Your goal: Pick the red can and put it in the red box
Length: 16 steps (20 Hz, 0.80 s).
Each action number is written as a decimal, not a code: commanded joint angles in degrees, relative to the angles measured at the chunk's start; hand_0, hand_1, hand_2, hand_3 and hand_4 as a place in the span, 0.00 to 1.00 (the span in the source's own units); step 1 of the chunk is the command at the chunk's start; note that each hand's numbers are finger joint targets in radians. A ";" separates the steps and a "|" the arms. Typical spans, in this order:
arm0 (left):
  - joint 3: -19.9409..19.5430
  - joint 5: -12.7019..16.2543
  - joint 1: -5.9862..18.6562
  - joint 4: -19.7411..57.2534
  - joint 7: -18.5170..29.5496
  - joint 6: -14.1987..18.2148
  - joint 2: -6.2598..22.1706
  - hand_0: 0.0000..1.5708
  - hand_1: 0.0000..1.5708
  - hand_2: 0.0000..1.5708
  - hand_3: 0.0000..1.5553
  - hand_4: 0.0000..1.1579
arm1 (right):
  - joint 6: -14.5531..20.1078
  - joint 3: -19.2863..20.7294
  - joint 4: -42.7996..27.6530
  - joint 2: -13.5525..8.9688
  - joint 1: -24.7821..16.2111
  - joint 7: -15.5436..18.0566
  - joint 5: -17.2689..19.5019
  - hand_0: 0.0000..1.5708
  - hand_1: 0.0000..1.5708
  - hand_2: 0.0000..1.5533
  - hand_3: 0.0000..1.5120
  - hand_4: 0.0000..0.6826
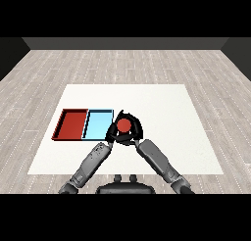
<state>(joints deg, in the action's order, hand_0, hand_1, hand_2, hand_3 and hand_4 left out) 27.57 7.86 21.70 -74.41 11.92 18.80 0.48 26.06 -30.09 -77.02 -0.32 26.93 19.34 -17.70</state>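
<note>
Two forearms meet ahead of you. Right hand (133,129) curls round the red can (124,125); left hand (112,133) touches it, fingers unclear. Can sits just right of the light blue tray (97,125). Red tray (70,124) lies left of the light blue one, on the white table (162,112).

Matt white table (166,137), pale wood-plank floor (147,63), smooth red tray (62,118) and light blue tray (87,125).

Place: a bare test room
Floor: pale grey wooden planks (147,63)
Walls: dark grey strip (122,43) at the back
Furniture: one flat white square table (162,108)
</note>
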 commanded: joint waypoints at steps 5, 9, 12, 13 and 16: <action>1.88 -2.34 0.99 -0.90 -3.81 5.97 -0.43 0.00 0.00 0.00 0.00 0.20 | -0.73 0.62 -3.10 0.29 -1.45 -0.17 0.59 0.94 0.94 0.94 0.93 0.75; 5.82 1.87 3.72 5.06 1.23 10.34 -0.40 0.58 0.58 0.61 0.44 0.65 | 1.36 -2.16 -1.53 0.27 1.99 -0.50 -2.26 0.97 0.97 0.95 0.93 0.77; 6.81 0.45 1.42 -1.40 -5.62 12.09 -0.40 1.00 1.00 0.97 0.91 0.78 | 3.08 -3.77 4.79 0.26 6.24 2.90 -5.66 0.95 0.95 0.93 0.92 0.76; 4.85 3.83 3.28 3.95 -1.84 8.25 -0.39 1.00 1.00 0.99 0.93 0.82 | -1.94 0.36 -0.93 -0.50 0.01 1.22 -1.37 0.95 0.95 0.93 0.92 0.76; 5.90 0.30 2.97 2.42 -4.08 11.77 -0.39 1.00 1.00 0.98 0.93 0.86 | 0.43 0.60 -1.82 0.25 4.35 -2.44 -1.83 0.93 0.93 0.93 0.92 0.82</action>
<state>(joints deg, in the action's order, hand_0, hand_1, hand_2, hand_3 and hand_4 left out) 31.84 9.91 24.48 -73.40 9.88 30.35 1.72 26.37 -30.38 -77.64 -1.36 28.05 19.69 -19.41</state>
